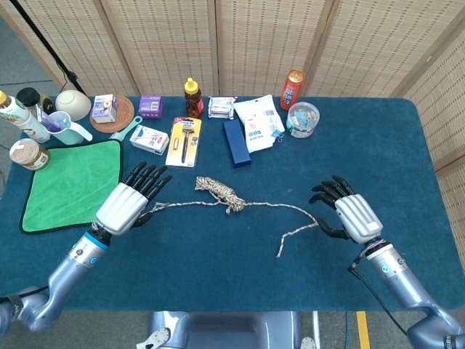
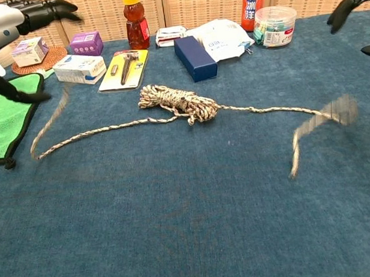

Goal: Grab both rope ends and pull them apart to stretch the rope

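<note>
1. A speckled rope (image 1: 221, 193) lies on the blue table (image 1: 218, 254), its coiled bundle near the frame's center, below a navy box (image 1: 236, 142).
2. In the head view, 1 loose strand runs left toward the left robot hand (image 1: 131, 205); another runs right, bending down at center right.
3. The left robot hand, at lower left, has its fingers spread and holds nothing.
4. The right robot hand (image 1: 347, 215), at lower right, is likewise spread and empty, just right of the rope's end.
5. A green cloth (image 1: 69, 185) lies at the left edge.
</note>
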Available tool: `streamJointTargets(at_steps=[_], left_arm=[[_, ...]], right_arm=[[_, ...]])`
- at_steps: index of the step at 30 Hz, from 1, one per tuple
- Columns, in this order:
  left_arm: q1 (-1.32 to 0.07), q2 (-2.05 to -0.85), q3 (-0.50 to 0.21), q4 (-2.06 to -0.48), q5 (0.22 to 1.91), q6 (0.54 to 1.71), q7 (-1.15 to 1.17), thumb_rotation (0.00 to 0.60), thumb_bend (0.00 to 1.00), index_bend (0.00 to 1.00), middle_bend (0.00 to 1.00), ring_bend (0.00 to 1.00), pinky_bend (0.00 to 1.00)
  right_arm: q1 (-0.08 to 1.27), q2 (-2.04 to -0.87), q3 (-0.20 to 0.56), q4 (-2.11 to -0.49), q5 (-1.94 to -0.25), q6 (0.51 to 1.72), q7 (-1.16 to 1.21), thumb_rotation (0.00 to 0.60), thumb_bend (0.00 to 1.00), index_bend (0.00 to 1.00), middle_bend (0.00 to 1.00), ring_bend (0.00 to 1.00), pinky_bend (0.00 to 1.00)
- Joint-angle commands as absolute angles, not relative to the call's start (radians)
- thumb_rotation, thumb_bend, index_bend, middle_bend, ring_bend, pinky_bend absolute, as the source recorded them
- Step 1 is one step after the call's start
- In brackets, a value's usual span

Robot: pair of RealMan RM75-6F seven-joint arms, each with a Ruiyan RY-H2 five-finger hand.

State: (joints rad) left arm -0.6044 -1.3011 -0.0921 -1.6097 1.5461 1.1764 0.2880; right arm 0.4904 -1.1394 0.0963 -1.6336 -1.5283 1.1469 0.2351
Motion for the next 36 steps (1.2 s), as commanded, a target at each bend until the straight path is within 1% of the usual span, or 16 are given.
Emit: streamJointTargets(at_steps=[1,3,5,8,10,12,15,20,23,29,31,32,33,36], left_arm=[[-0.606,-1.286,-0.093,-1.632,1.521,1.155,0.297,0.572,0.07,0.0,0.0,0.0,0.0],[-0.606,-1.277,-0.093,-1.646,1.506,1.142,0.298,0.556,0.06,0.0,0.0,0.0,0.0],[-0.603,-1.265,-0.093,-1.663,1.484,1.132,0.305,0.556,0.06,0.0,0.0,0.0,0.0],[-0.584,-1.228,-0.094,-1.692,1.45,1.141,0.329,0.555,0.06,0.0,0.0,0.0,0.0],[-0.567,-1.202,-0.095,-1.708,1.423,1.154,0.356,0.554,0.06,0.0,0.0,0.0,0.0],[-0.549,-1.184,-0.099,-1.72,1.398,1.175,0.373,0.553,0.06,0.0,0.0,0.0,0.0],[-0.509,-1.157,-0.099,-1.74,1.35,1.21,0.374,0.551,0.06,0.0,0.0,0.0,0.0],[-0.45,-1.121,-0.079,-1.758,1.321,1.256,0.359,0.546,0.1,0.0,0.0,0.0,0.0],[-0.408,-1.106,-0.057,-1.751,1.33,1.297,0.349,0.546,0.1,0.01,0.0,0.0,0.0],[-0.313,-1.088,-0.003,-1.732,1.382,1.4,0.323,0.547,0.1,0.05,0.0,0.0,0.0],[-0.27,-1.083,0.022,-1.723,1.406,1.443,0.301,0.546,0.1,0.06,0.0,0.0,0.0],[-0.205,-1.072,0.062,-1.725,1.434,1.51,0.277,0.545,0.1,0.06,0.0,0.0,0.0],[-0.181,-1.072,0.076,-1.722,1.454,1.539,0.262,0.545,0.1,0.06,0.0,0.0,0.0],[-0.143,-1.079,0.093,-1.701,1.488,1.585,0.25,0.545,0.11,0.07,0.0,0.0,0.0]], right_arm=[[0.494,-1.127,0.092,-1.643,-1.52,1.134,0.226,0.6,0.45,0.04,0.0,0.0,0.0],[0.493,-1.123,0.093,-1.647,-1.515,1.132,0.226,0.6,0.45,0.0,0.0,0.0,0.0],[0.492,-1.118,0.096,-1.647,-1.511,1.135,0.219,0.6,0.45,0.0,0.0,0.0,0.0],[0.478,-1.11,0.111,-1.631,-1.499,1.171,0.201,0.6,0.45,0.0,0.0,0.0,0.0],[0.46,-1.113,0.122,-1.616,-1.478,1.202,0.185,0.6,0.45,0.05,0.01,0.0,0.0],[0.443,-1.116,0.125,-1.602,-1.458,1.223,0.168,0.6,0.45,0.14,0.05,0.02,0.0],[0.415,-1.119,0.125,-1.573,-1.429,1.251,0.139,0.6,0.45,0.22,0.12,0.08,0.0],[0.378,-1.111,0.123,-1.552,-1.399,1.28,0.113,0.6,0.45,0.35,0.18,0.17,0.0],[0.349,-1.107,0.118,-1.54,-1.381,1.306,0.087,0.6,0.45,0.37,0.19,0.19,0.01],[0.283,-1.091,0.096,-1.548,-1.359,1.358,0.046,0.6,0.45,0.37,0.2,0.19,0.01],[0.251,-1.085,0.084,-1.559,-1.357,1.388,0.031,0.6,0.45,0.38,0.2,0.19,0.01],[0.203,-1.075,0.062,-1.576,-1.353,1.434,0.017,0.6,0.45,0.38,0.2,0.19,0.01],[0.185,-1.073,0.056,-1.586,-1.357,1.454,0.014,0.6,0.45,0.38,0.2,0.19,0.01],[0.157,-1.072,0.046,-1.602,-1.363,1.481,0.013,0.6,0.45,0.39,0.22,0.19,0.01]])
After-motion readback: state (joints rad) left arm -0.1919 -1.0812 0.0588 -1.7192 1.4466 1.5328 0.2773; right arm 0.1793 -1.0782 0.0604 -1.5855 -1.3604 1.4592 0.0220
